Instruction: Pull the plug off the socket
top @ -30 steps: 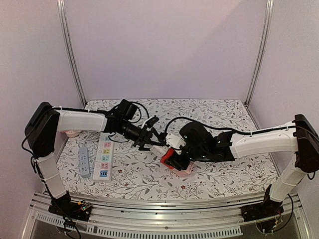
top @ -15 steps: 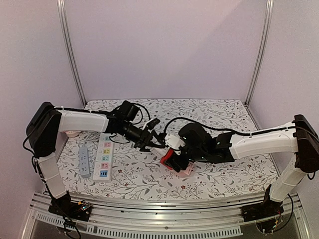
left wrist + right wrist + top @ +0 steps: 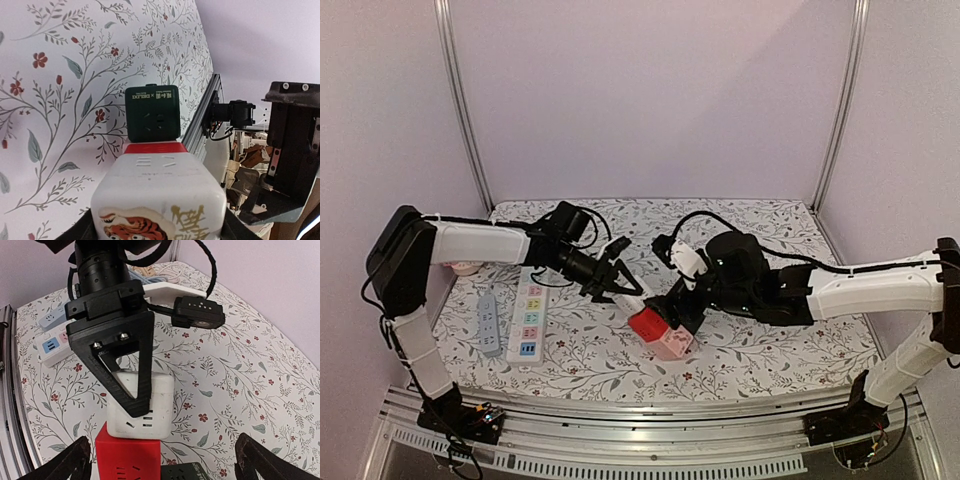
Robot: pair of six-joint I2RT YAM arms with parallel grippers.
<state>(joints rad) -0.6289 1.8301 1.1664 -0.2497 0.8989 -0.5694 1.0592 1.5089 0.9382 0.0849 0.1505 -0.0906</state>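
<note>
Both wrists show green cube [image 3: 152, 114]; left tool [image 3: 623, 288] grips white cube [image 3: 160, 407], right tool [image 3: 165, 460] gapes.

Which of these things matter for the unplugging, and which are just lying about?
Job: white cube, red cube, green cube.
Lying about: white strip, grey strip.

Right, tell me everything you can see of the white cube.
The white cube looks like smooth plastic with rounded corners. One face carries a tiger picture and gold lettering; another shows plug slots. The left pincer grips it, one black finger lying across a face. A red cube sits flush against the end away from the pincer. Whether the white cube rests on the flowered cloth or hangs just above cannot be told.
</note>
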